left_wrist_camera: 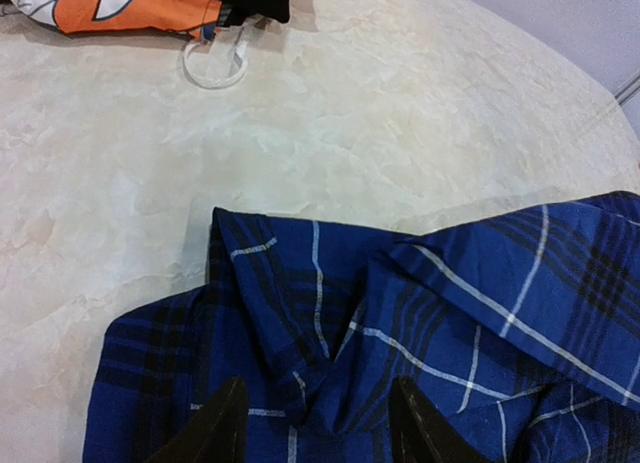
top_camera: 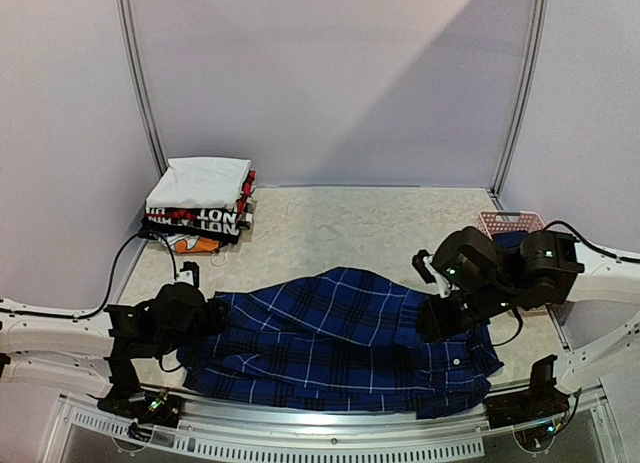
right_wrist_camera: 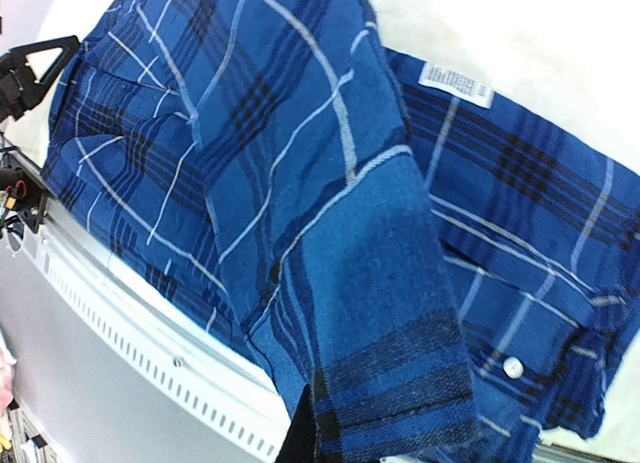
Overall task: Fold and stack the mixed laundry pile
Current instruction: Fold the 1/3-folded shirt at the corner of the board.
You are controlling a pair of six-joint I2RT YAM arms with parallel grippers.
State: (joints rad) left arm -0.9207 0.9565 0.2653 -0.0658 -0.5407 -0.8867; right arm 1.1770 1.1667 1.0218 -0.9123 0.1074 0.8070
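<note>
Nearest the right wrist camera hangs a flap of the plaid shirt (right_wrist_camera: 300,183), draped over the right gripper (top_camera: 441,321). That gripper's fingers are closed on the cloth and hold this end raised off the table (top_camera: 350,233). A white label (right_wrist_camera: 455,83) and a white button (right_wrist_camera: 513,366) show on the fabric lying below.

Containers:
- The pink basket (top_camera: 512,220) stands at the far right of the table, behind the right arm. A navy garment (top_camera: 510,240) shows inside it, mostly hidden by the arm.

The left gripper (left_wrist_camera: 320,428) sits at the shirt's left end. Its fingers (left_wrist_camera: 215,428) stand apart, straddling a raised fold of plaid.

Edges and room:
- The shirt spreads across the near half of the table, between the two arms. Its near hem lies along the metal rail (top_camera: 330,423) at the table's front edge.
- The folded stack (top_camera: 200,188) — white on top, black with white lettering below — occupies the far-left corner. An orange-and-white cloth (left_wrist_camera: 110,8) and a white loop (left_wrist_camera: 215,65) lie just in front of it.
- Bare marbled surface runs beyond the shirt, from the stack across to the basket.
</note>
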